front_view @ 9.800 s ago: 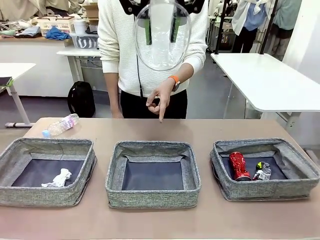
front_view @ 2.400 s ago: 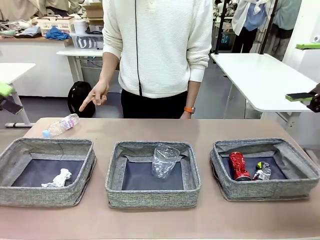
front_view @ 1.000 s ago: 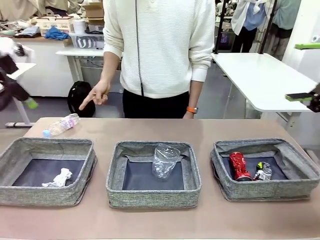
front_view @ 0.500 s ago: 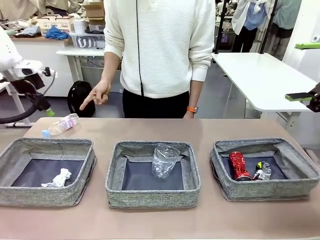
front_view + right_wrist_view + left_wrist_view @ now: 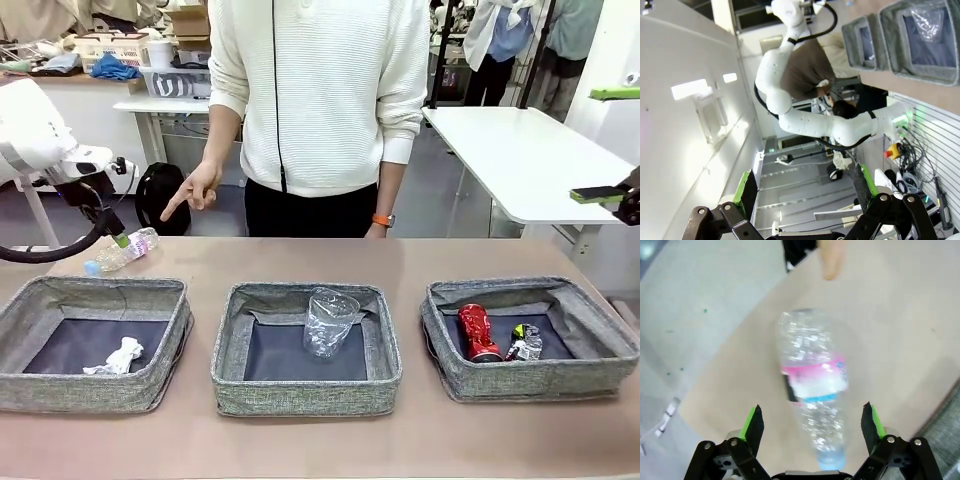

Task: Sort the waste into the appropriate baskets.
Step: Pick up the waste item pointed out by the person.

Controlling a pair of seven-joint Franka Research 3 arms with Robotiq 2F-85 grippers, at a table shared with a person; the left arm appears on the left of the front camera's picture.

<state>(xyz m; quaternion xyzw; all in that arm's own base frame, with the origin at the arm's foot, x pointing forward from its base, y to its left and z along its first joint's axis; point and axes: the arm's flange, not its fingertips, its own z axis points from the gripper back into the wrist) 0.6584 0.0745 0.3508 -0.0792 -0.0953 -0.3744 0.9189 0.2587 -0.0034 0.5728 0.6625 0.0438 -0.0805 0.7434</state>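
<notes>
A clear plastic bottle with a pink label lies on the table behind the left basket. My left gripper hangs open just above it. In the left wrist view the bottle lies lengthwise between the spread fingers of that gripper. A white paper wad sits in the left basket. The middle basket holds a clear plastic cup. A red can and a silver-black can lie in the right basket. My right gripper is open, raised at the right edge.
The person stands at the far side, one hand pointing down toward the lying bottle; the fingertip shows beyond it. A basket corner lies close by. The right wrist view looks sideways at two baskets.
My left arm has swung in from the left edge and come down over the lying bottle. The right gripper has opened and moved away, and the person now points at the bottle instead of the middle basket.
</notes>
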